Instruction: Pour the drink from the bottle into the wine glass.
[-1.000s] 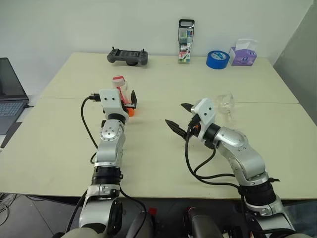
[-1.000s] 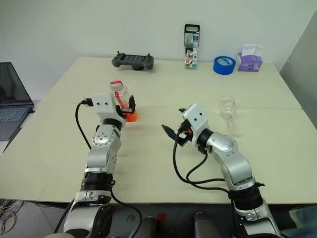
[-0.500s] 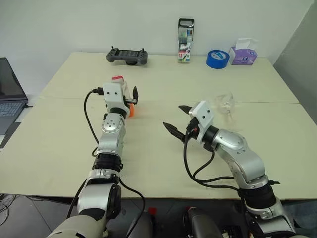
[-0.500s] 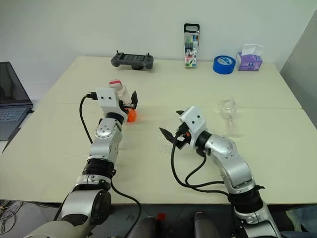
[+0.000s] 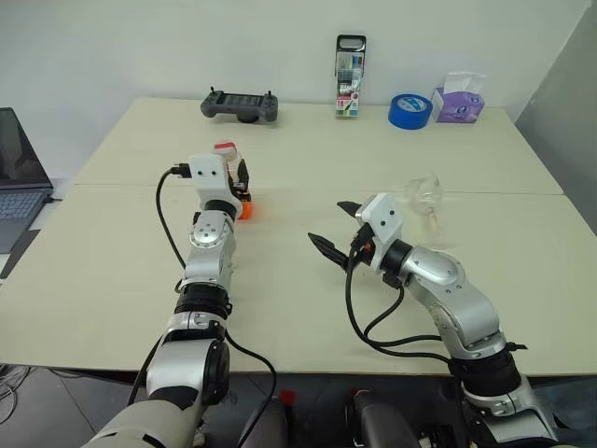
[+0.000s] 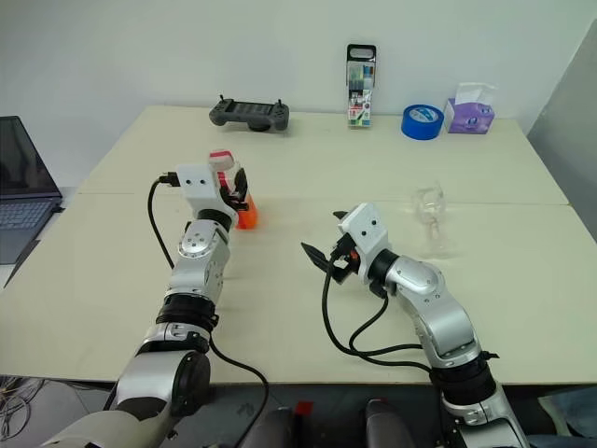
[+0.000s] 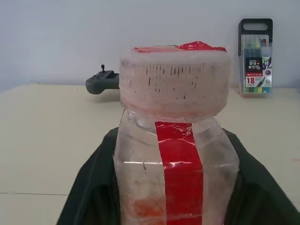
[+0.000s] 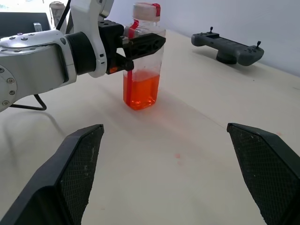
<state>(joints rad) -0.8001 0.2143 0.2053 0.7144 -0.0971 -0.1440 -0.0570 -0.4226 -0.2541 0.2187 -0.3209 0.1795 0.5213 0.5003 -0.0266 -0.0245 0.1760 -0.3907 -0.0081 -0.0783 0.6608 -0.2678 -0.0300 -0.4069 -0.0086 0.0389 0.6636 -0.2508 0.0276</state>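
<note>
My left gripper (image 8: 133, 44) is clamped on the bottle (image 8: 140, 56); my right gripper (image 5: 334, 227) hangs spread wide with nothing in it.

From the head camera I see the bottle standing upright on the table (image 5: 308, 159) at the left, its white-and-red cap (image 6: 218, 157) showing just above the gripper body, and the wine glass (image 5: 425, 198) over on the right, just beyond my right gripper and apart from it. The right wrist view gives me what the head view hides: both black fingers (image 8: 145, 42) pinch the bottle's upper half, and the drink (image 8: 139, 91) fills only its lower part. The left wrist view puts the cap and red label strip (image 7: 180, 173) right up close between the dark jaws. The bottle sits well apart from the wine glass.
</note>
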